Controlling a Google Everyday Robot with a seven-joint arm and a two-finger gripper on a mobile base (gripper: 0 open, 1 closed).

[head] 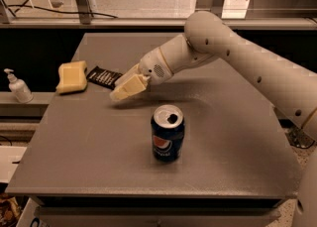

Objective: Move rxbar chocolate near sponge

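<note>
Just past the tip of the claw (128, 88), the bar (104, 77) lies flat on the table (237, 171), its near end at or under the tip; whether the claw is clamped on it or free I cannot tell; the sponge (72, 76) sits just beyond the bar's far end, so the bar looks close enough already; the can (167, 133) stands apart on the claw's other side, out of the way.
</note>
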